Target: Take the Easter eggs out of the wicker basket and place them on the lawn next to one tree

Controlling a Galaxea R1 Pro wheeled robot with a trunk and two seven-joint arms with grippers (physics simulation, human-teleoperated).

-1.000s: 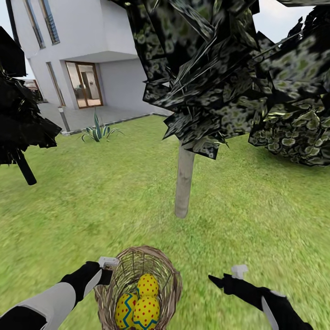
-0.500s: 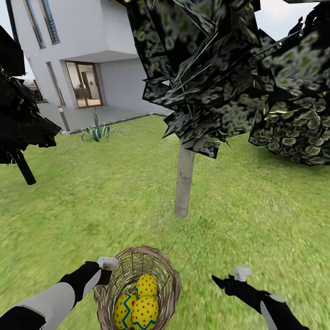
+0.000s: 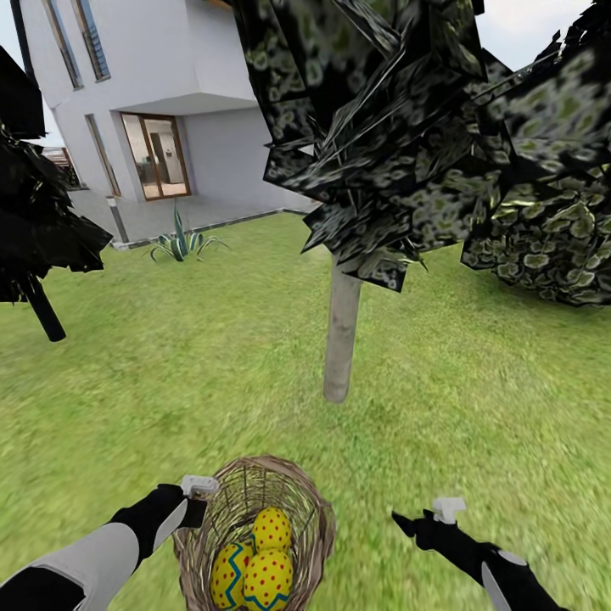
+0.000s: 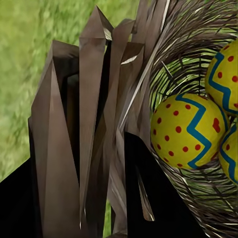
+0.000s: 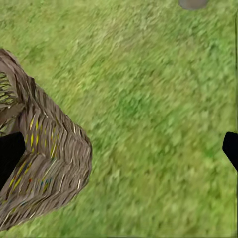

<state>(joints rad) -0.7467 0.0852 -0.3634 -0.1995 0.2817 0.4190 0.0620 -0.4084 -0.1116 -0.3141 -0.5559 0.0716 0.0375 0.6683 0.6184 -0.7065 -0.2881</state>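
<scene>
The wicker basket (image 3: 316, 502) stands on the lawn (image 3: 170, 365) just in front of me, with three Easter eggs (image 3: 272, 528) (image 3: 227, 574) (image 3: 269, 580) lying inside. My left gripper (image 3: 198, 501) is at the basket's left rim; in the left wrist view its dark fingers (image 4: 158, 198) close around the woven rim (image 4: 99, 99), with the eggs (image 4: 188, 130) just beyond. To the basket's right, my right gripper (image 3: 404, 519) hovers open over grass, its fingertips (image 5: 10, 153) spread wide beside the basket wall (image 5: 49, 163). The tree (image 3: 342, 331) with the pale trunk stands a short way beyond the basket.
A white house (image 3: 144, 93) with a paved terrace (image 3: 161, 216) lies at the back left, with a spiky plant (image 3: 180, 242) at its edge. A thin dark-trunked tree (image 3: 42, 310) stands at the left. Dark foliage (image 3: 543, 212) hangs low at the right.
My right arm has drifted slightly down and to the right. The left gripper, basket and eggs have stayed put.
</scene>
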